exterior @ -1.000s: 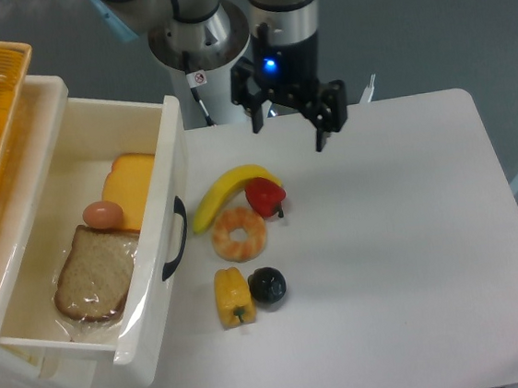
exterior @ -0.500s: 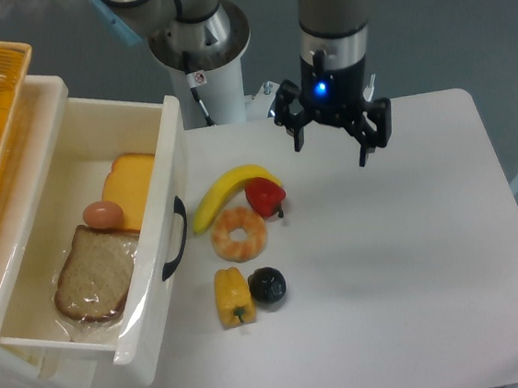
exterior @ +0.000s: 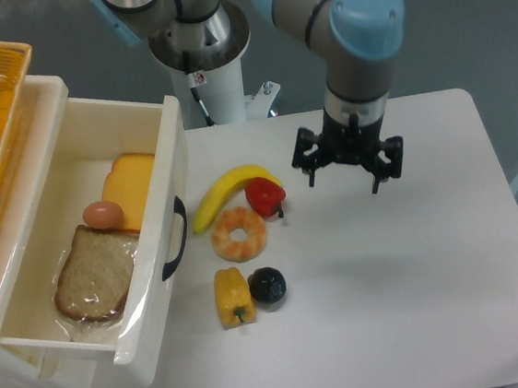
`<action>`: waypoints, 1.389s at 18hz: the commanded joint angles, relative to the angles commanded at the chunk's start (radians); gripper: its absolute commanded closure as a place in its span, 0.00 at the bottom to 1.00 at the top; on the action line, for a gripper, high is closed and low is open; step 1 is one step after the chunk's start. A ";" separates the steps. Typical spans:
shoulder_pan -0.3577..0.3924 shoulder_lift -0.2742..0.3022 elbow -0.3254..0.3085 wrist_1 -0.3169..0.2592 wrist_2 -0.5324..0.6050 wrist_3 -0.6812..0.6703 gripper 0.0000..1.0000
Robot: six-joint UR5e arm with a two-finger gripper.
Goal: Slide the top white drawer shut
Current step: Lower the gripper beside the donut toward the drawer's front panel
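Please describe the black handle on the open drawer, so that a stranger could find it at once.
Start at the top white drawer, pulled out at the left. On its flat front facing the banana sits the black handle, a curved bar, the only black part there.

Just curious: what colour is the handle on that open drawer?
Black, on the top white drawer; its handle shows in the fixed camera.

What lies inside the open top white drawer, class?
Inside the top white drawer lie a bread slice, a brown egg and an orange cheese block. The bread covers part of the drawer's floor.
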 joint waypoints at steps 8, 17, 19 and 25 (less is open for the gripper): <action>-0.048 -0.101 0.008 0.003 -0.052 -0.083 0.00; -0.110 -0.146 0.014 0.002 -0.149 -0.088 0.00; -0.123 -0.149 0.008 0.002 -0.169 -0.089 0.00; -0.156 -0.147 -0.003 0.002 -0.186 -0.089 0.00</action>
